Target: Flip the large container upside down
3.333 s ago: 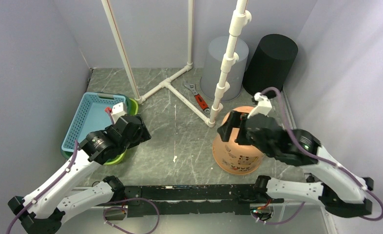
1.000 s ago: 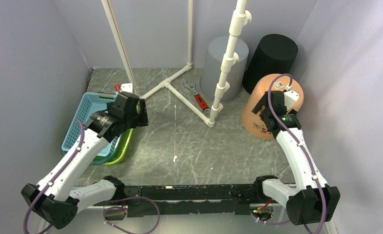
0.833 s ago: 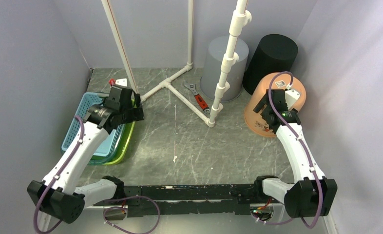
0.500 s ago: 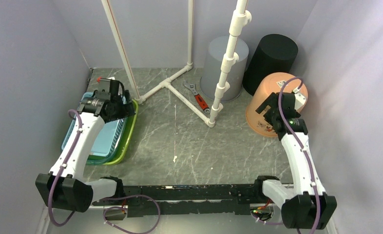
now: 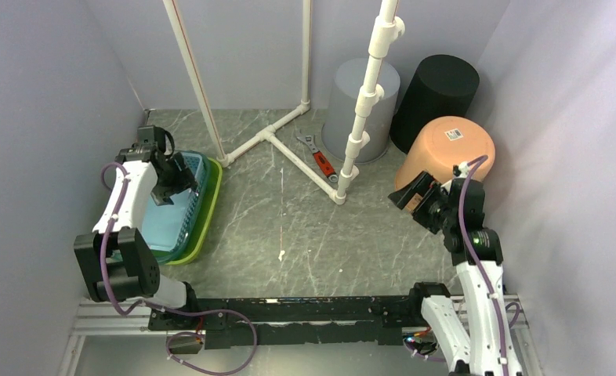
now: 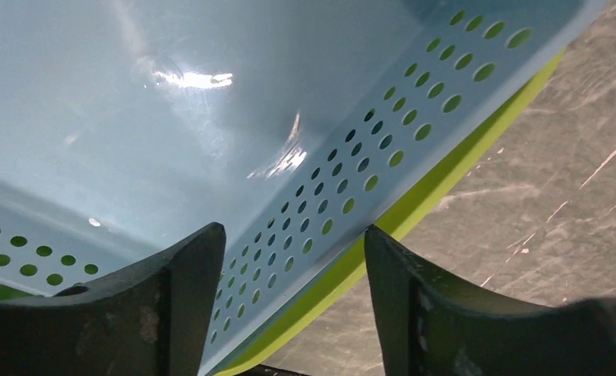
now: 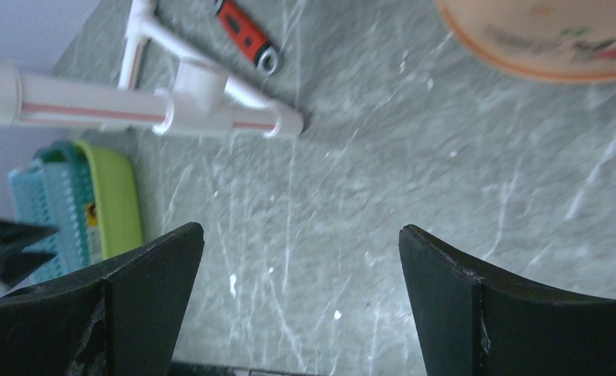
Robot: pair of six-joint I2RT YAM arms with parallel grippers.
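The large orange bucket stands mouth down at the right back, with its labelled bottom facing up. Its rim also shows at the top right of the right wrist view. My right gripper is open and empty. It hangs just in front and to the left of the bucket, apart from it, over bare floor. My left gripper is open and empty at the far left, low over a blue perforated basket.
The blue basket sits on a green tray by the left wall. A white pipe frame and post, a red wrench, a grey cylinder and a black cylinder stand at the back.
My right gripper has let go of the orange bucket and drawn back from it. The bucket now stands bottom up. My left arm has swung to the far left over the basket.
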